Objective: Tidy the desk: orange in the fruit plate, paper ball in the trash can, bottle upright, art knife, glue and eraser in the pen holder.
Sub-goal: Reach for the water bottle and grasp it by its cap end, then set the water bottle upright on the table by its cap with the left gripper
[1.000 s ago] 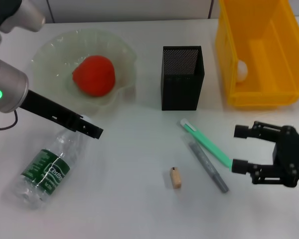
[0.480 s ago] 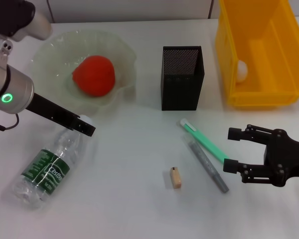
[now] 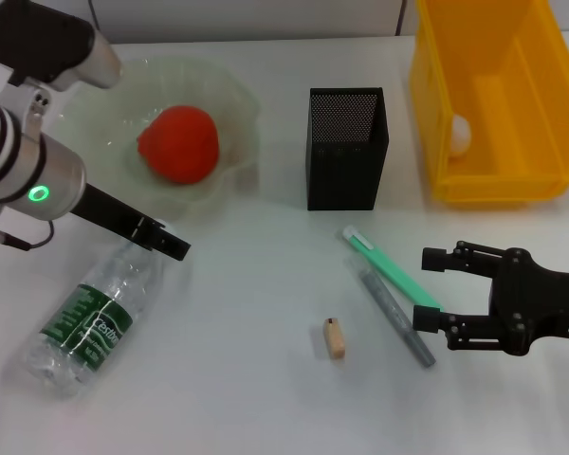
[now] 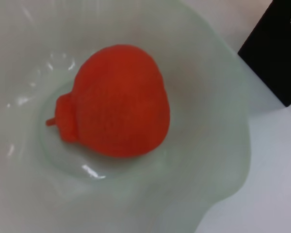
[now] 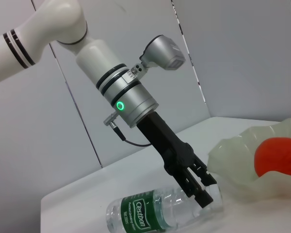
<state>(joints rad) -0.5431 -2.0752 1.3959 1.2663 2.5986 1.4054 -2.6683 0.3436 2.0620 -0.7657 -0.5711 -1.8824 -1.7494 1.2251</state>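
The orange (image 3: pixel 178 142) lies in the fruit plate (image 3: pixel 235 104); the left wrist view shows it close up (image 4: pixel 119 114). The bottle (image 3: pixel 87 320) lies on its side at the front left, its cap partly hidden. My left gripper (image 3: pixel 171 246) is at the bottle's neck end, also seen in the right wrist view (image 5: pixel 206 191). The paper ball (image 3: pixel 462 135) lies in the trash can (image 3: pixel 436 104). The green art knife (image 3: pixel 389 269), grey glue stick (image 3: pixel 396 316) and eraser (image 3: pixel 334 337) lie in front of the pen holder (image 3: pixel 346 152). My right gripper (image 3: pixel 428 289) is open, level with their near ends.
The pen holder stands between the fruit plate and the trash can. A pale wall runs behind the table's far edge. The right arm reaches in from the front right.
My right gripper has moved left, up to the ends of the art knife and glue stick. My left arm's wrist has turned and shifted while its gripper stays by the bottle's neck. The bottle has not moved.
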